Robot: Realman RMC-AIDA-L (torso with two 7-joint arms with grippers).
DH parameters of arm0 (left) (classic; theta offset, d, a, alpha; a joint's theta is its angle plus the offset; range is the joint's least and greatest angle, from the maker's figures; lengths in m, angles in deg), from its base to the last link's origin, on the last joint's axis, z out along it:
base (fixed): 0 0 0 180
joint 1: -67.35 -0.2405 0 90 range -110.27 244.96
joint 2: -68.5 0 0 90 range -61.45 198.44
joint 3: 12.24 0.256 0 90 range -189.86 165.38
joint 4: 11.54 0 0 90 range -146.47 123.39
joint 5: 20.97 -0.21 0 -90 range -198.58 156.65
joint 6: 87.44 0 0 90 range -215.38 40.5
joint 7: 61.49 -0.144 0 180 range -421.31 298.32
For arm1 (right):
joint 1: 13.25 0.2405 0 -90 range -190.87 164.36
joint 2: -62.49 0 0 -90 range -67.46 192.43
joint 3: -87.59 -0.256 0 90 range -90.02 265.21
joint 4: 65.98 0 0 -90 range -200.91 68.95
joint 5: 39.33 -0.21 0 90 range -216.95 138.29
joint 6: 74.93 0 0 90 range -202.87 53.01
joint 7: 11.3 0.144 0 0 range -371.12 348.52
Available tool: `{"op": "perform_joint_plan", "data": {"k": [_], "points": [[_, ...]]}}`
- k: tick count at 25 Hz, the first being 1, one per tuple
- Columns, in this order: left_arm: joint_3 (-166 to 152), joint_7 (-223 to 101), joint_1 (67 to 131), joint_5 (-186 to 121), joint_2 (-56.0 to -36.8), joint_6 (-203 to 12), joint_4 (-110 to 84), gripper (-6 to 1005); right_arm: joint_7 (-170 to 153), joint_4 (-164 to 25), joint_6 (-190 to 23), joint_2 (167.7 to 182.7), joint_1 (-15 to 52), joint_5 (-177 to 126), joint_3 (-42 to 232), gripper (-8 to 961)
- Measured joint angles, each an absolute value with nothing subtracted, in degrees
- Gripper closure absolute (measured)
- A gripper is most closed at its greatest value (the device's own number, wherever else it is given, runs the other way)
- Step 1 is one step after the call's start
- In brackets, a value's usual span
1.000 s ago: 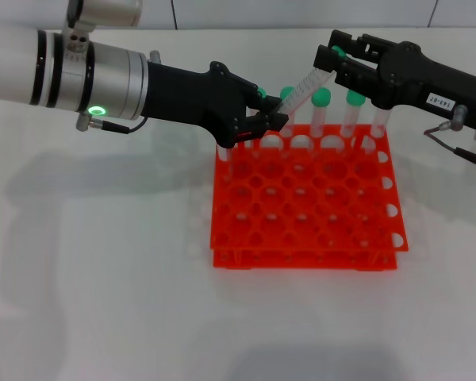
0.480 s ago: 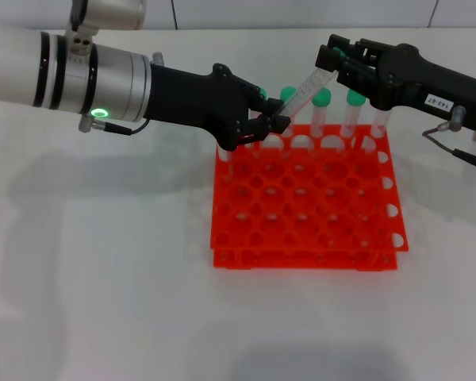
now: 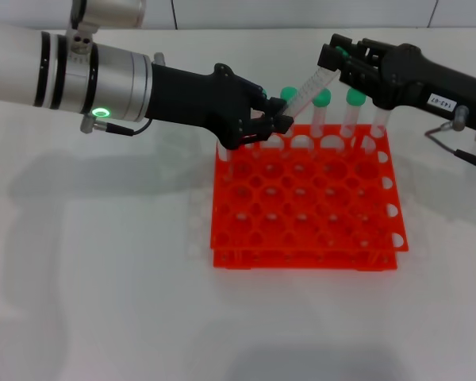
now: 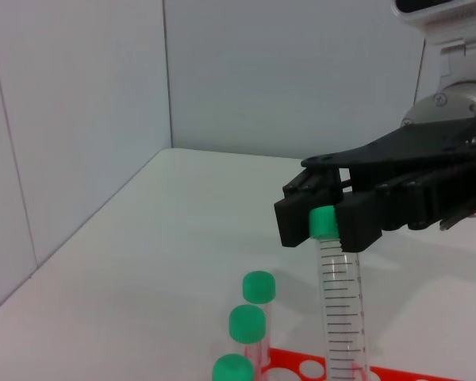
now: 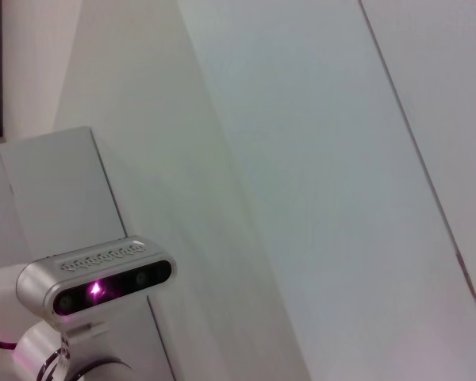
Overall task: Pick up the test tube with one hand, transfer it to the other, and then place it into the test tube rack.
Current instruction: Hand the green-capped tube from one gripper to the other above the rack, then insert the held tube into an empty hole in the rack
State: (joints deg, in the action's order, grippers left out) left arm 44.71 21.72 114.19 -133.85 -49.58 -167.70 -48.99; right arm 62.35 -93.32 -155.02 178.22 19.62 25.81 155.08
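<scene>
The test tube (image 3: 308, 84) hangs tilted above the back edge of the orange-red rack (image 3: 301, 218). My left gripper (image 3: 279, 113), black, on the arm with the green ring, is shut on the tube's lower end. My right gripper (image 3: 330, 62), black with a white label, is shut on its green cap end. The left wrist view shows the tube (image 4: 341, 317) upright with the right gripper (image 4: 325, 226) clamped around its cap. The rack's edge (image 4: 301, 367) shows just below there.
Several other green-capped tubes (image 3: 322, 98) stand in the rack's back row, right under both grippers; three caps (image 4: 247, 321) show in the left wrist view. The rack's front rows are open holes. White table lies all around. The right wrist view shows walls and a camera on a white robot arm.
Both grippers and the tube between them have hardly moved. Nothing was let go.
</scene>
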Motion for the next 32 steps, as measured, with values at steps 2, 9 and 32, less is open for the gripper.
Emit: {"op": "perform_joint_plan", "data": {"k": [2,9,32], "points": [[44.69,22.48,114.20,-133.74,-49.62,-167.75,-49.04,700,62.37,-93.32,-155.02,178.23,19.62,25.83,155.16,689],[44.81,25.86,113.48,-134.14,-50.40,-167.95,-52.33,695,62.43,-93.54,-155.02,178.18,19.57,25.83,155.14,688],[45.93,64.21,96.03,-143.81,-50.17,-186.41,-101.95,115,64.34,-95.08,-156.80,175.87,19.14,26.41,154.99,680]]}}
